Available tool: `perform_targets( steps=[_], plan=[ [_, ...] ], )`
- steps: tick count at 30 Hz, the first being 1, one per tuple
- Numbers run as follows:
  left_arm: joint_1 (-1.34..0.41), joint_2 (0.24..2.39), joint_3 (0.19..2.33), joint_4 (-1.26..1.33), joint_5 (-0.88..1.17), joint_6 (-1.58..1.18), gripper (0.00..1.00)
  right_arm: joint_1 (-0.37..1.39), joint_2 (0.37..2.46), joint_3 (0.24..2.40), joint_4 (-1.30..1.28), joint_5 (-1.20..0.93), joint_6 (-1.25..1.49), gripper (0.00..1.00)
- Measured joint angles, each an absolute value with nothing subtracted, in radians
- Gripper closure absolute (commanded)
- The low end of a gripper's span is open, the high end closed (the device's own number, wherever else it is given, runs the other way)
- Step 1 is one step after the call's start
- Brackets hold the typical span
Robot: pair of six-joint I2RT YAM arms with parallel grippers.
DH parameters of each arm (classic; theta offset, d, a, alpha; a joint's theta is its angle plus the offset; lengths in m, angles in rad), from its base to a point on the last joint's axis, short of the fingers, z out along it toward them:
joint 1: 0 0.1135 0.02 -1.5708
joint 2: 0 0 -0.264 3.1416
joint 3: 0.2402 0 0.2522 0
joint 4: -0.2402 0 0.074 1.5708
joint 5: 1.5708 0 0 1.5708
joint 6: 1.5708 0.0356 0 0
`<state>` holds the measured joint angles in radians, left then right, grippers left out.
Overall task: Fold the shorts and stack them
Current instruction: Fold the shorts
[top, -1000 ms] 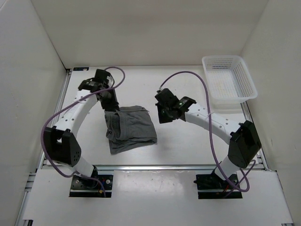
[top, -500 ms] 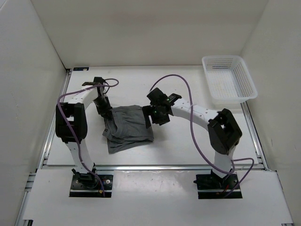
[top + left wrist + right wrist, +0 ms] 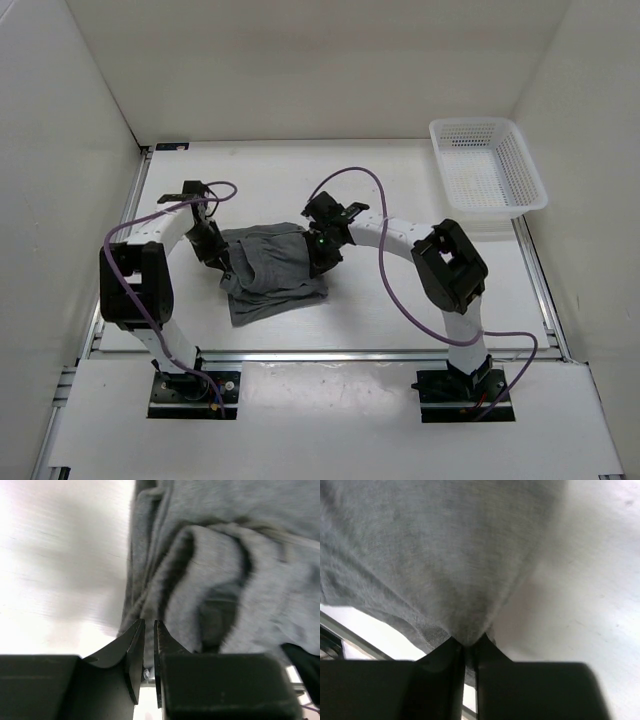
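Shorts (image 3: 275, 272) mid table (image 3: 400, 190) btwn both arms, bunched, long axis approx left–right, one corner trailing twd near edge. Left gripper (image 3: 216, 258) slightly open at left edge, right gripper (image 3: 322, 256) clamped on right edge, cloth tenting into its tips. Waistband vs legs hard to tell; wrist views blurry, shorts cut off

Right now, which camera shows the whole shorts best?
The top view. It shows the whole shorts on the table, with nearly all their outline in sight. The left wrist view shows only a bunched part up close, and the right wrist view only a smooth grey patch.
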<state>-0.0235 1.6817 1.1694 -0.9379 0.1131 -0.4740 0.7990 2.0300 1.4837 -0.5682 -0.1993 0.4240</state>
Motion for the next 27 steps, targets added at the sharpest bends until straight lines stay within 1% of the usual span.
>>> perform_targets(
  steps=[2, 5, 8, 9, 10, 11, 12, 13, 14, 15, 16, 17, 18, 19, 23, 25, 26, 27],
  plan=[
    [-0.017, 1.699, 1.150, -0.928, 0.120, -0.482, 0.75, 0.782, 2.022, 1.460, -0.537, -0.202, 0.442, 0.99],
    [-0.016, 1.704, 1.159, -0.925, 0.123, -0.482, 0.75, 0.721, 1.965, 1.347, -0.466, -0.209, 0.486, 0.99],
    [-0.016, 1.704, 1.227, -0.944, 0.122, -0.471, 0.75, 0.628, 1.866, 1.213, -0.446, -0.206, 0.514, 0.99],
    [-0.016, 1.704, 1.261, -0.951, 0.122, -0.466, 0.73, 0.594, 1.829, 1.174, -0.449, -0.189, 0.517, 0.96],
    [-0.016, 1.704, 1.296, -0.958, 0.121, -0.459, 0.73, 0.569, 1.799, 1.147, -0.453, -0.173, 0.517, 0.70],
    [-0.016, 1.704, 1.331, -0.965, 0.121, -0.454, 0.72, 0.553, 1.773, 1.126, -0.458, -0.160, 0.519, 0.47],
    [-0.016, 1.704, 1.364, -0.971, 0.121, -0.449, 0.70, 0.548, 1.749, 1.113, -0.465, -0.149, 0.519, 0.30],
    [-0.016, 1.704, 1.396, -0.981, 0.121, -0.444, 0.66, 0.551, 1.721, 1.102, -0.474, -0.135, 0.508, 0.10],
    [-0.016, 1.704, 1.426, -0.992, 0.120, -0.440, 0.63, 0.558, 1.697, 1.098, -0.485, -0.121, 0.510, 0.02],
    [-0.016, 1.704, 1.450, -1.002, 0.120, -0.434, 0.60, 0.569, 1.666, 1.097, -0.499, -0.101, 0.504, 0.00],
    [-0.016, 1.704, 1.476, -1.016, 0.118, -0.430, 0.57, 0.578, 1.631, 1.097, -0.514, -0.075, 0.499, 0.00],
    [-0.016, 1.703, 1.499, -1.028, 0.116, -0.425, 0.32, 0.586, 1.587, 1.098, -0.530, -0.041, 0.496, 0.00],
    [-0.016, 1.698, 1.517, -1.039, 0.112, -0.414, 0.10, 0.592, 1.540, 1.102, -0.546, -0.002, 0.496, 0.00],
    [-0.016, 1.690, 1.532, -1.051, 0.110, -0.408, 0.00, 0.591, 1.491, 1.109, -0.567, 0.040, 0.500, 0.00],
    [-0.016, 1.607, 1.575, -1.087, 0.092, -0.403, 0.00, 0.527, 1.316, 1.173, -0.645, 0.228, 0.530, 0.00],
    [-0.015, 1.528, 1.587, -1.098, 0.080, -0.400, 0.00, 0.478, 1.234, 1.190, -0.665, 0.315, 0.541, 0.00],
    [-0.015, 1.486, 1.587, -1.096, 0.074, -0.399, 0.00, 0.459, 1.197, 1.192, -0.674, 0.353, 0.544, 0.02],
    [-0.015, 1.436, 1.587, -1.097, 0.067, -0.400, 0.00, 0.446, 1.167, 1.192, -0.687, 0.390, 0.545, 0.00]
  ],
)
